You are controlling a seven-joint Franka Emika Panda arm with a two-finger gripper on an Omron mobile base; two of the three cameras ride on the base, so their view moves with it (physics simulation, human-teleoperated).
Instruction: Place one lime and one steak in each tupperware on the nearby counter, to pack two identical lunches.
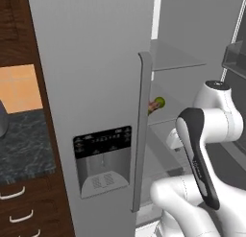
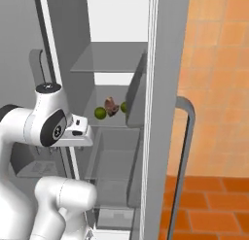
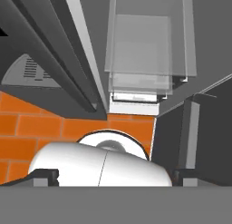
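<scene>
The refrigerator [image 2: 160, 88] stands open, and the arm rises in front of its interior. On a middle shelf [image 2: 114, 125] inside sit two limes and a steak. In the right base view one lime [image 2: 100, 112] lies at the left, the steak [image 2: 112, 106] is just beside it to the right, and a second lime [image 2: 124, 107] shows partly behind the inner door edge, close to the steak. In the left base view a lime [image 1: 159, 102] and a brownish lump, probably the steak [image 1: 153, 106], peek past the grey door handle [image 1: 142, 130].

The gripper [image 3: 115, 177] points down toward the orange tiled floor [image 3: 45, 128] and the lower glass shelves; its two dark fingertips [image 3: 45, 177] stand far apart at the bottom corners of the hand view, with nothing between them.

The counter [image 1: 24, 145] lies at the far left of the left base view, beyond the closed door.
</scene>
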